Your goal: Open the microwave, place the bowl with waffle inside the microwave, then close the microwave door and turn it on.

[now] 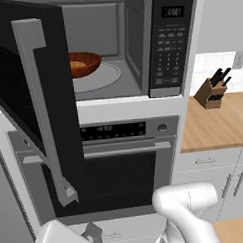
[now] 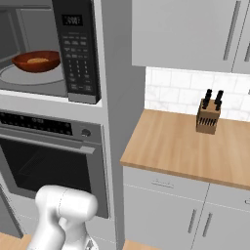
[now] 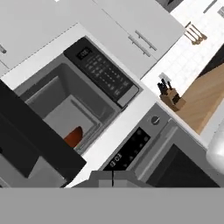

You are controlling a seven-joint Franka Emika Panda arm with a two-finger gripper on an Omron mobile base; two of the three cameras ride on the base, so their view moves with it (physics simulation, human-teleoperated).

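Nearest, low in the hand view: two small dark fingertips of the gripper [image 3: 113, 178] pressed together, holding nothing. Just beyond, the wide black microwave door [image 1: 30, 97] with long grey bar handle [image 1: 43, 112], swung out well open toward the robot. Behind it, the large black built-in microwave [image 1: 163, 46]; small reddish-brown bowl with golden waffle [image 1: 82, 63] already resting on the round glass turntable [image 1: 104, 76], left of centre. Step in hand, judged: closing the door. Best pushed on the outer face near the handle edge, following the hinge arc. Open room right of the door; silver oven [image 1: 130, 158] below, wooden knife block [image 1: 211, 92] well apart.
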